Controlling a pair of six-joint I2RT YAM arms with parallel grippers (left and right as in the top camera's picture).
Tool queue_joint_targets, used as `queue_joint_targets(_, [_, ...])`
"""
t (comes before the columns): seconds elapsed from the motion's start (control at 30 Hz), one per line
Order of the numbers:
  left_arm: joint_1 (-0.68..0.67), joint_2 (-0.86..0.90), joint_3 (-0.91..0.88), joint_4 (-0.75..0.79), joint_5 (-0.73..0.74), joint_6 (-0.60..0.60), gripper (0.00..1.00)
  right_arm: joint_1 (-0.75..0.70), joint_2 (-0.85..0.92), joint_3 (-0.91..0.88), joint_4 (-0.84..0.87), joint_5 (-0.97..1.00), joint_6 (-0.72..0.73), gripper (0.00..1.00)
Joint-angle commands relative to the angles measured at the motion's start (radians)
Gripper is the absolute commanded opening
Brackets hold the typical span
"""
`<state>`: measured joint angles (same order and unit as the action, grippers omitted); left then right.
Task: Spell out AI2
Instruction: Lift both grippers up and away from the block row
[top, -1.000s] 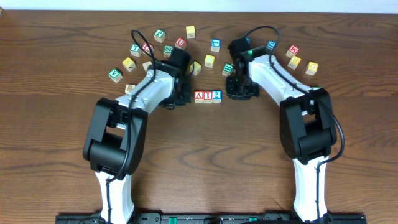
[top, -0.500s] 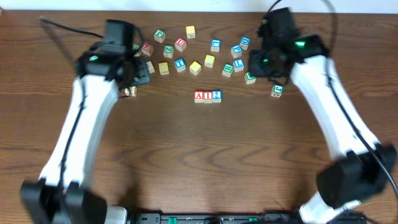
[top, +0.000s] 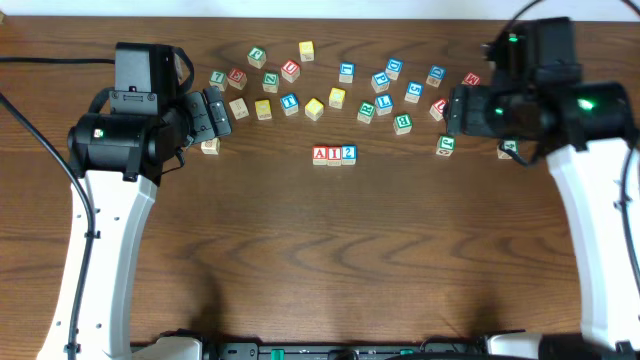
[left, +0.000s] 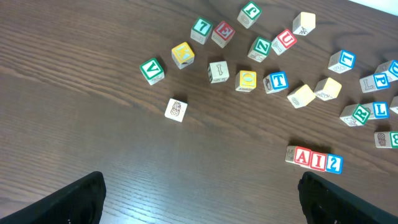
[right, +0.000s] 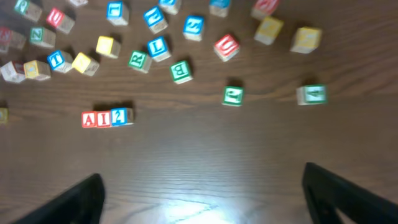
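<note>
Three blocks stand side by side in a row in the middle of the table: a red A block (top: 320, 154), a red I block (top: 334, 154) and a blue 2 block (top: 348, 153). The left wrist view has the row at lower right, with the A block (left: 303, 157) leftmost. In the right wrist view the 2 block (right: 119, 116) ends the row at right. My left gripper (top: 218, 112) hangs high over the left of the table, open and holding nothing. My right gripper (top: 452, 112) hangs high at the right, also open with nothing in it. Neither touches the row.
Several loose letter blocks are scattered in a band behind the row, among them a green V block (left: 152, 70), a pale patterned block (left: 176, 109) and two green blocks (right: 233, 95) (right: 311, 94) at the right. Bare wood lies in front of the row.
Both arms have drawn back from beside the block row, the left one leftward and the right one rightward, and risen. Both grippers have gone from shut to open.
</note>
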<state>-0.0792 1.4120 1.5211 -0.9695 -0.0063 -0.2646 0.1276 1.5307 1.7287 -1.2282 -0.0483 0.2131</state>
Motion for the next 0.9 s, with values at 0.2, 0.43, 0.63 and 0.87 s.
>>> queue_joint_targets(0.2, [0.006, 0.006, 0.016, -0.003, -0.010, 0.006, 0.98, -0.061, -0.148, 0.011, -0.026, 0.020, -0.020, 0.99])
queue_joint_targets(0.43, [0.006, 0.006, 0.016, -0.003, -0.010, 0.006, 0.97, -0.061, -0.146, 0.010, -0.031, 0.020, -0.020, 0.99])
queue_joint_targets(0.63, [0.006, 0.006, 0.016, -0.003, -0.010, 0.006, 0.98, -0.061, -0.146, 0.010, -0.034, 0.031, -0.029, 0.99])
queue_joint_targets(0.87, [0.006, 0.006, 0.016, -0.003, -0.010, 0.006, 0.98, -0.062, -0.154, -0.019, 0.055, 0.035, -0.048, 0.99])
